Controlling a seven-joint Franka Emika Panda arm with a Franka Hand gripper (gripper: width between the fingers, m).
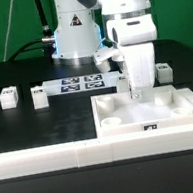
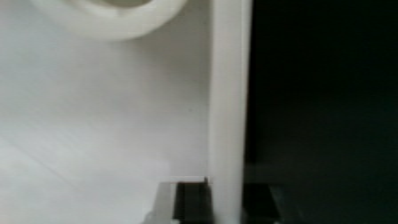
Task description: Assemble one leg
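Where gripper [image 1: 136,92] is lowered: over rim of large white square plastic tray [image 1: 120,129]
Grip: closed on tray's rim
Tray: placed by tabletop's near edge

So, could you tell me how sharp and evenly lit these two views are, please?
Exterior view: evenly lit and fairly sharp, though the white tool blends into the white tray-like part below it. Wrist view: soft and out of focus throughout; the tray-like part is bright with little texture, the table beside it plain black.
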